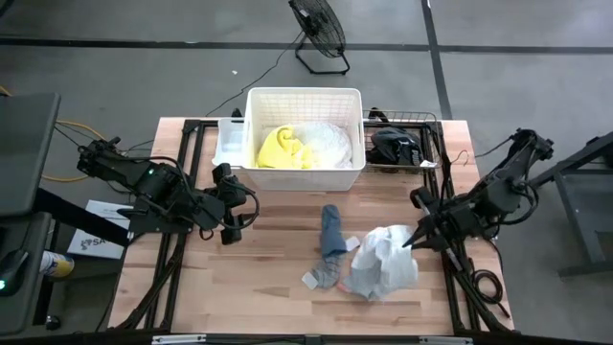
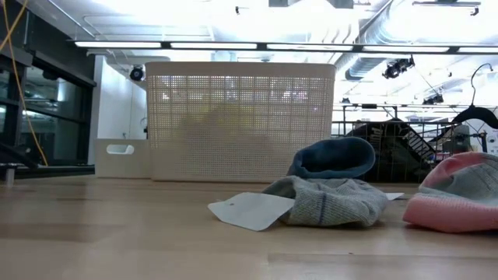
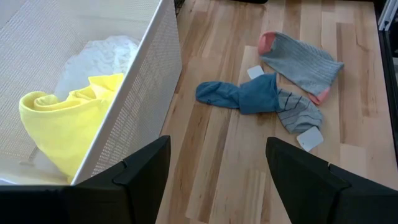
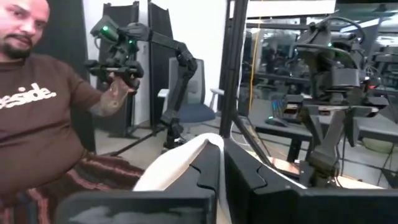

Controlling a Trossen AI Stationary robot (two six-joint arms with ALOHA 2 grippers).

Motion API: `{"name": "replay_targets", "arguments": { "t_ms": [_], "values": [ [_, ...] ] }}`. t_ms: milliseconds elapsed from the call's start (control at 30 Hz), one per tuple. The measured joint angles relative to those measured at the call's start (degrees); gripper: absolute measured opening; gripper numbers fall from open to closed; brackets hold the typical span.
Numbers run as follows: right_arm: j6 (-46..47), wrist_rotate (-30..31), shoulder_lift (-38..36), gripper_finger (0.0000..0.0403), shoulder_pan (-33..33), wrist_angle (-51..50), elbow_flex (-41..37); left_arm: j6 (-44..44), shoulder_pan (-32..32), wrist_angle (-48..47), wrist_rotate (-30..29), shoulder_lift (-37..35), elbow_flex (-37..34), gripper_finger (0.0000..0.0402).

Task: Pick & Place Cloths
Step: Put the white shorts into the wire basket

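2 cloths are already seen lying in the white basket (image 1: 305, 99) at the far middle of the table (image 1: 192, 278): a yellow cloth (image 1: 282, 149) on the left and a white cloth (image 1: 324, 144) beside it on the right. On the bare wood near the middle, a blue-grey cloth (image 1: 331, 233) lies stretched out, its near end touching a small grey striped piece (image 1: 326, 273) with a white tag (image 1: 312, 280). Just to the right, a white cloth is bunched under the right gripper (image 1: 418, 240), whose fingers are pressed together; white fabric is seen pinched between them in the right wrist view, so a fold of this cloth is judged to be held. All of these pieces are judged to be light, soft and limp; they can be expected to drape and drag when lifted, so hold is best taken on a raised fold or bunched ridge, not a flat edge. The left gripper (image 1: 230, 225) is kept at the left, near the basket's left corner, its jaws spread fairly wide and nothing is held or touched by them.
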Motion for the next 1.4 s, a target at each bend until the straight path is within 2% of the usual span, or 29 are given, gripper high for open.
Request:
{"name": "replay_targets", "arguments": {
  "t_ms": [300, 400, 767, 933, 1167, 1300, 1400],
  "values": [
    [0.0, -0.6, -0.7, 0.0004, 0.0, -2.5, 0.0, -0.1, 0.0, 0.0, 0.0, 0.0, 0.0, 0.0257],
    [2.2, 2.8, -0.7, 0.0004, 0.0, -4.3, 0.0, -0.2, 0.0, 0.0, 0.0, 0.0, 0.0, 0.0257],
    [18.1, 28.5, -0.7, 0.0004, 0.0, -16.9, 0.0, -0.2, 0.0, 0.0, 0.0, 0.0, 0.0, 0.0257],
    [23.0, 40.9, -0.7, 0.0004, 0.0, -19.4, 0.0, -0.1, 0.0, 0.0, 0.0, 0.0, 0.0, 0.0257],
    [23.4, 61.0, -1.7, 0.0004, 0.0, -19.5, 0.0, -0.2, 0.0, 0.0, 0.0, 0.0, 0.0, 0.0257],
    [20.3, 72.4, -2.2, 0.0004, 0.0, -19.6, 0.0, -0.2, 0.0, 0.0, 0.0, 0.0, 0.0, 0.0257],
    [16.7, 74.4, -2.6, 0.0004, -0.9, -19.9, 0.0, -0.2, 0.0, 0.0, 0.0, 0.1, 0.0, 0.0257]
  ]
}}
